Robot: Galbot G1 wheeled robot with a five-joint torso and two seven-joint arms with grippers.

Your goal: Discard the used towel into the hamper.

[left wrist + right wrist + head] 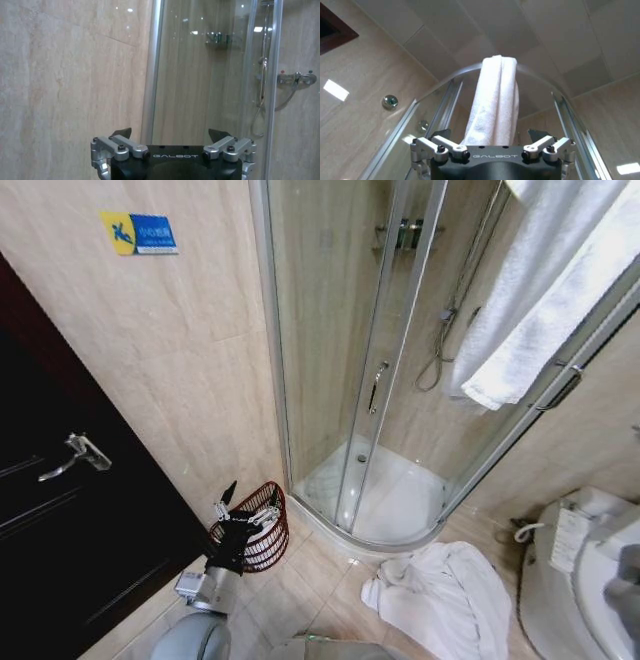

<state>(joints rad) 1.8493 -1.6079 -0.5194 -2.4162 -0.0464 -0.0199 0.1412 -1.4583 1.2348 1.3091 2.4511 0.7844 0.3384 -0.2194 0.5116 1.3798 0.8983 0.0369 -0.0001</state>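
Hamper (262,525) is sitting on the tiled floor against the beige wall, just beside the shower enclosure (400,380). Left gripper (243,504) is hovering right over the hamper's rim, its fingers spread apart and holding nothing. A white towel (445,595) is lying crumpled on the floor near the shower tray, well apart from the hamper. Right gripper (490,132) is pointing up toward a second white towel (495,101), seemingly draped over the enclosure's top rail, with its fingers standing apart.
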